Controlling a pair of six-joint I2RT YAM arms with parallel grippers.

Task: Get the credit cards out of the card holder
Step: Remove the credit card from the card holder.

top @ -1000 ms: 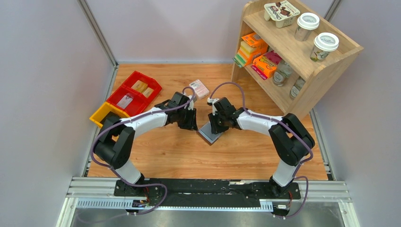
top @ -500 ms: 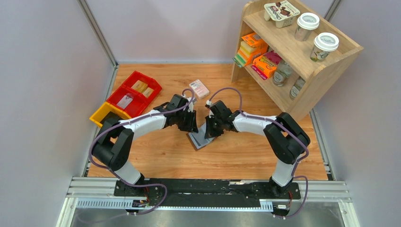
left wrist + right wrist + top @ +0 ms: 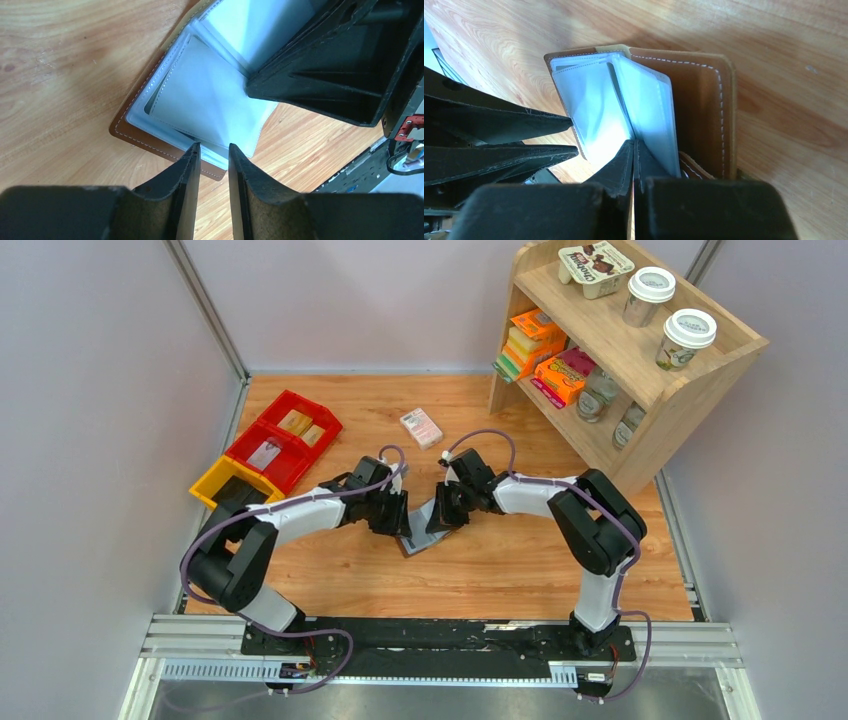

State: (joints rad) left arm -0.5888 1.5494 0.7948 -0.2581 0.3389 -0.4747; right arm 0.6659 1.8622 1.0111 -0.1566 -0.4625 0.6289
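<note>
R gripper [image 3: 633,145] is sitting w/ jaws pressed fully together, tips pushing in between two pale blue-grey pockets [image 3: 599,110] of the card holder [image 3: 704,95]; can't tell if a leaf is getting pinched. L gripper [image 3: 212,150] is holding its jaws a narrow slit apart, tips hovering right at the holder's stitched brown edge, opp. the R one; can't tell if it's touching. Holder is lying open, pockets up, on the wood table [image 3: 520,570], approx. centre, between both arms. Credit cards aren't showing distinctly inside the cloudy pockets. Further out, a pink-and-white box [image 3: 421,427] is lying behind the grippers, red bins [image 3: 285,440] and a yellow bin [image 3: 215,480] are sitting far L, and a wooden shelf [image 3: 700,370] w/ lidded cups [image 3: 690,335] is standing far R.
</note>
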